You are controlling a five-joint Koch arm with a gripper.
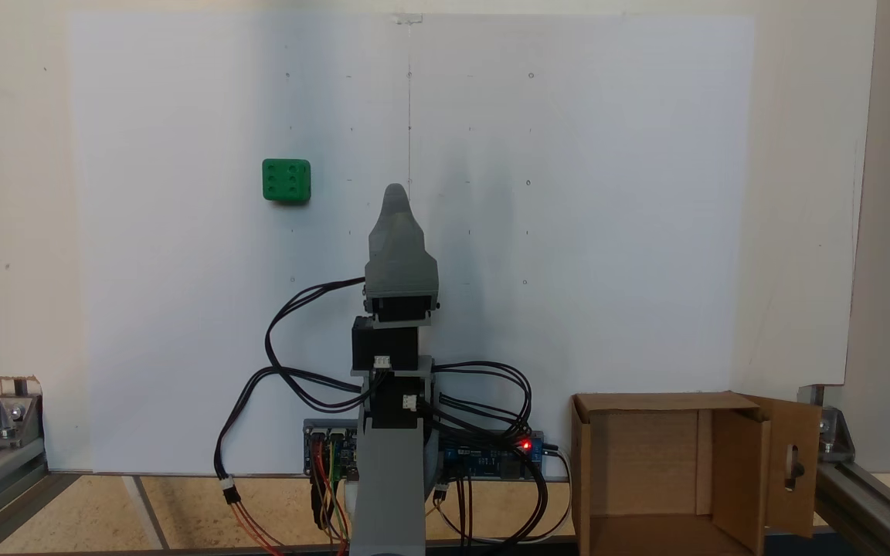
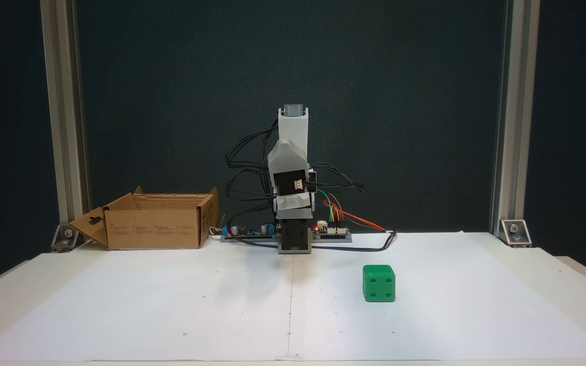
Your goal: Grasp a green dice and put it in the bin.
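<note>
**Green plastic cube waiting on white paper**

Left to right in the fixed view from above: one green dice (image 1: 287,181) sits alone on the white paper sheet (image 1: 607,193), then one gripper (image 1: 395,202) folded over the arm's base, then one bin (image 1: 646,471) of brown cardboard, open, well apart from the dice. In the front fixed view the order flips: bin (image 2: 153,226), gripper (image 2: 290,203), dice (image 2: 379,283).

The gripper holds nothing; whether its jaws stand apart or together I cannot tell, since they overlap in both views.

The cube looks light, rigid and smooth, so probably a little slippery. Two opposite flat faces, away from the rounded corners, seem the best hold.
</note>
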